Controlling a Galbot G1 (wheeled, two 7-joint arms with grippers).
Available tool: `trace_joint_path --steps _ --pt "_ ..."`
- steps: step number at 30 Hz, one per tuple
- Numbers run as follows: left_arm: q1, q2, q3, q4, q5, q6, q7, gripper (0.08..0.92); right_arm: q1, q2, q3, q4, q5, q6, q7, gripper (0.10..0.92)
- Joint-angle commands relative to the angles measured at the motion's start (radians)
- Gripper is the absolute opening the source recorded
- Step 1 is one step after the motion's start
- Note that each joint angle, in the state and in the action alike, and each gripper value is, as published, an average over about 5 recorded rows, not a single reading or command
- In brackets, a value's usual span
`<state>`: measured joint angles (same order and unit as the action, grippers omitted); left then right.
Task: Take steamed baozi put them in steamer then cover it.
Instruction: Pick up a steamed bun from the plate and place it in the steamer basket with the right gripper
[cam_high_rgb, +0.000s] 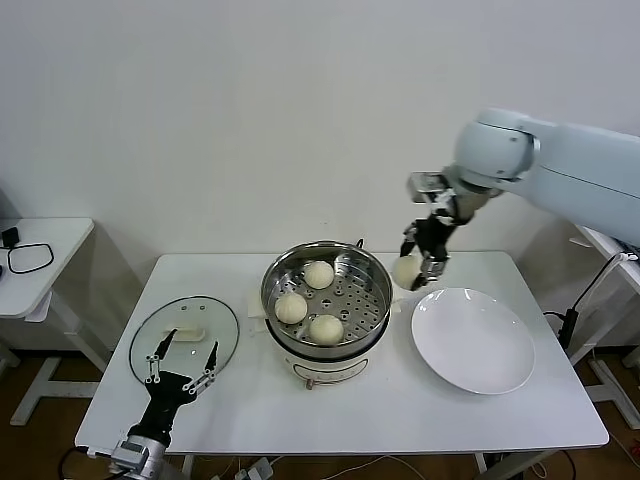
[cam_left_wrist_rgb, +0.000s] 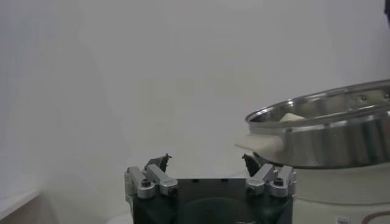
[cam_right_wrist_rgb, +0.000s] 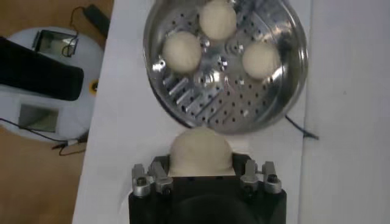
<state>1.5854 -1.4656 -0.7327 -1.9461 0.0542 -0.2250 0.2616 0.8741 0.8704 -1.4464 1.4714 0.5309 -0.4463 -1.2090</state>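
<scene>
The head view takes in the whole white table (cam_high_rgb: 340, 400): the steamer (cam_high_rgb: 327, 300) stands at its middle with three steamed baozi (cam_high_rgb: 318, 274) on the perforated tray, a glass lid (cam_high_rgb: 185, 338) lies to the steamer's left, and an empty white plate (cam_high_rgb: 473, 340) sits just to its right. Only the right wrist view shows the grip closely. There the right gripper (cam_right_wrist_rgb: 202, 165) has its fingers clamped on a fourth baozi (cam_right_wrist_rgb: 201, 150), which hangs just outside the steamer's rim, above the bare table. From the head camera this bun (cam_high_rgb: 407, 271) floats in the air between the steamer's right edge and the plate's far side, held by the right gripper (cam_high_rgb: 416, 266) at the end of an arm that reaches in from the right and bends down at the wrist.

The left wrist view shows the left gripper (cam_left_wrist_rgb: 206, 167) with its fingers spread wide and empty, low beside the steamer (cam_left_wrist_rgb: 323, 137). In the head view it (cam_high_rgb: 181, 365) hovers over the near edge of the lid.
</scene>
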Motion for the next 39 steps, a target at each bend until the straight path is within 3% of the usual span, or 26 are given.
trace_joint_path --steps 1,10,39 --pt "-0.001 0.005 -0.015 0.006 -0.01 0.002 0.002 0.823 -0.169 0.265 0.067 -0.23 -0.076 -0.023 0.005 0.687" --pt "-0.008 0.009 -0.023 0.021 -0.012 0.004 0.002 0.823 -0.307 0.363 0.147 -0.361 -0.173 0.005 -0.008 0.687" --pt "-0.012 0.007 -0.032 0.033 -0.016 0.001 0.007 0.823 -0.416 0.338 0.193 -0.396 -0.287 0.04 -0.022 0.707"
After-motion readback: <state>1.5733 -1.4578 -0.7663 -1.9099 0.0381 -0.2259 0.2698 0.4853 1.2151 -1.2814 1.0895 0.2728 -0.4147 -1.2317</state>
